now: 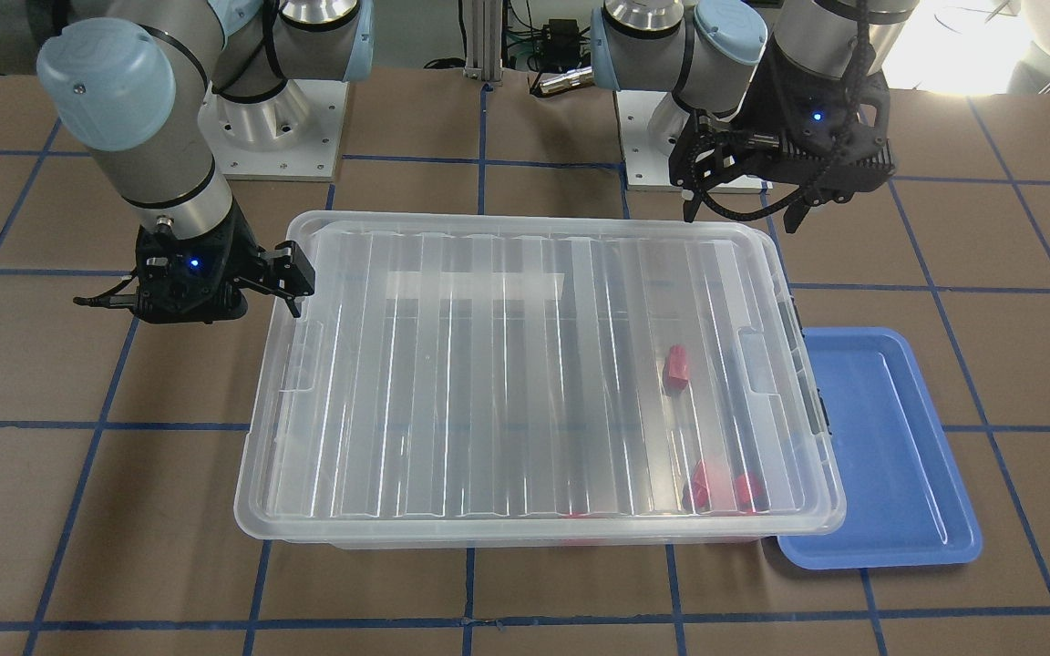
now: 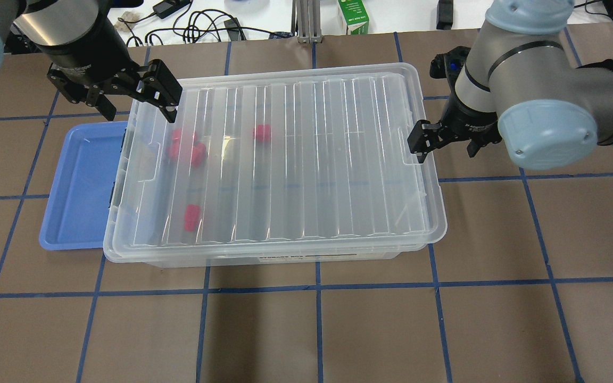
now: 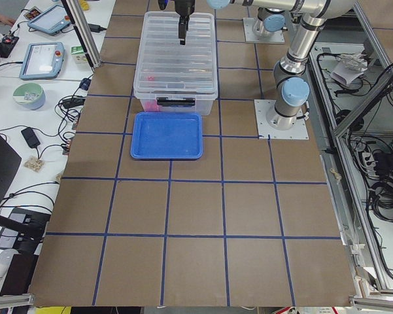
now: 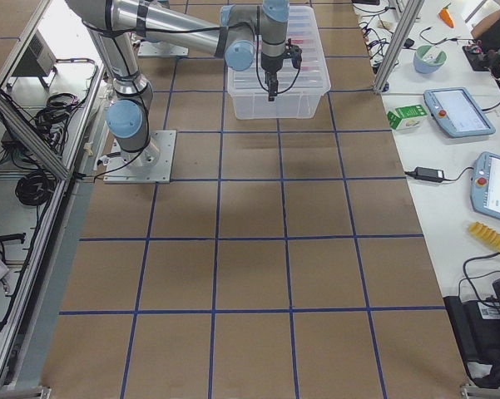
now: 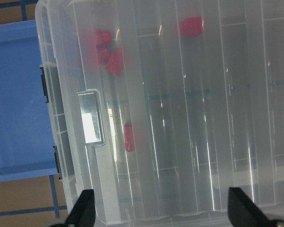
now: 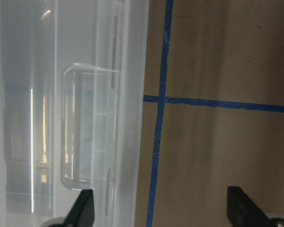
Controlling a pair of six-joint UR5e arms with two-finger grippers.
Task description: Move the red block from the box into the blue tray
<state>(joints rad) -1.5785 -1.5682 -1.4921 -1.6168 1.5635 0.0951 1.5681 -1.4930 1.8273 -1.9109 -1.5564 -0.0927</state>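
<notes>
The box [image 2: 285, 159] is a clear bin with its ribbed lid on, in the middle of the table; it also shows in the front view [image 1: 534, 364]. Several red blocks lie inside under the lid: one [image 2: 262, 133], a cluster [image 2: 187, 151] and one [image 2: 192, 217], also in the left wrist view [image 5: 128, 138]. The blue tray [image 2: 77, 186] lies empty against the box's end, on my left. My left gripper [image 2: 137, 109] is open above the lid's far corner by the tray. My right gripper [image 2: 446, 149] is open, straddling the box's opposite end rim.
The lid has handle recesses at both ends [image 5: 92, 118] [image 6: 90, 127]. Black latches [image 5: 45, 85] sit on the box wall facing the tray. Cables and a green carton [image 2: 353, 16] lie beyond the far table edge. The arm bases [image 1: 279, 128] stand behind the box.
</notes>
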